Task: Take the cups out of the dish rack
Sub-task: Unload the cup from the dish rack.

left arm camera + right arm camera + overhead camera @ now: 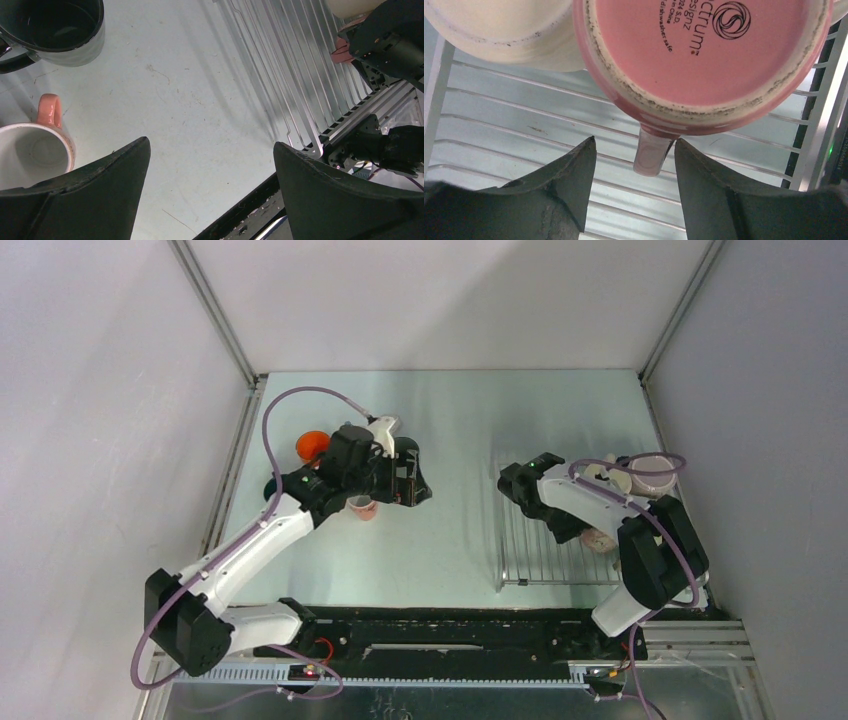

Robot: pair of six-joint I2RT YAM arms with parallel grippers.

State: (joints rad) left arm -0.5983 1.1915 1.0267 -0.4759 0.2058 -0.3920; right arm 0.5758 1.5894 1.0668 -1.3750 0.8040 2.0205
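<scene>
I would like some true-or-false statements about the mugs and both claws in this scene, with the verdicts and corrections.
1. The pink mug on the dish rack is upside down. True.
2. The right claw has that mug's handle between its fingers. True.
3. The left claw grips the salmon mug. False: it is open and empty; the mug stands on the table beside it.
4. The dark mug sits in the rack. False: it stands upright on the table.
</scene>
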